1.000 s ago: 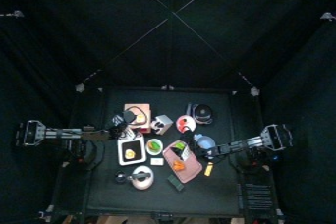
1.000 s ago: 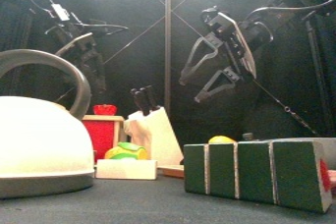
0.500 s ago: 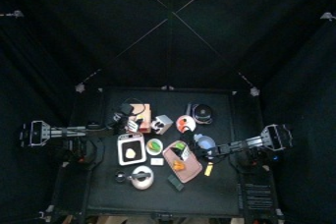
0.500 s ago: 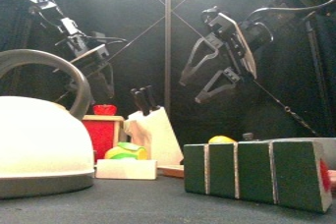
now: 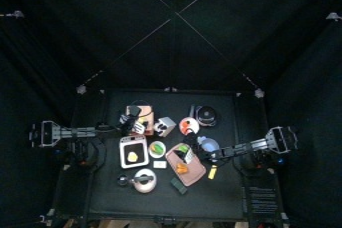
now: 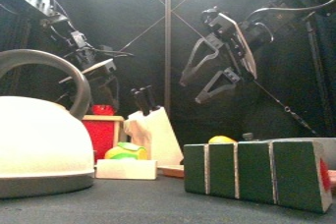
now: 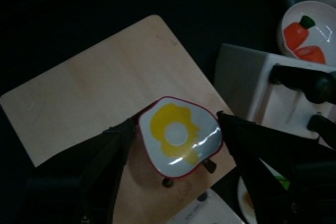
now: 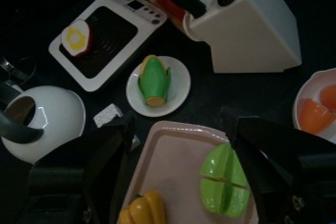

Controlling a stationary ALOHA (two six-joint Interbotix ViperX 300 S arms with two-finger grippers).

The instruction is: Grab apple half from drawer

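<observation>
The drawer (image 5: pixel 139 114) is a salmon-pink box at the table's back left. Its flat top (image 7: pixel 92 81) fills the left wrist view, and an apple half rests on it. Another apple half shows on the toy microwave in the right wrist view. My left gripper (image 7: pixel 184 184) (image 6: pixel 100 71) hovers open over the drawer's top (image 5: pixel 124 124), with the apple half seen between its jaws. In the front view it hangs behind the kettle. My right gripper (image 8: pixel 197 184) is open and empty above a pink tray (image 8: pixel 178 154) at the front right (image 5: pixel 214 150).
A white kettle (image 6: pixel 39 140) stands at the front left. A knife block (image 6: pixel 155 130) stands beside the drawer. A toy microwave (image 8: pixel 105 36) and a plate of corn (image 8: pixel 157 83) are mid-table. The pink tray holds a green piece (image 8: pixel 223 174) and a yellow bell pepper (image 8: pixel 141 211). Green-sided blocks (image 6: pixel 262 169) stand at the front right.
The left arm has reached further right over the drawer and dropped lower behind the kettle. The right arm has not moved.
</observation>
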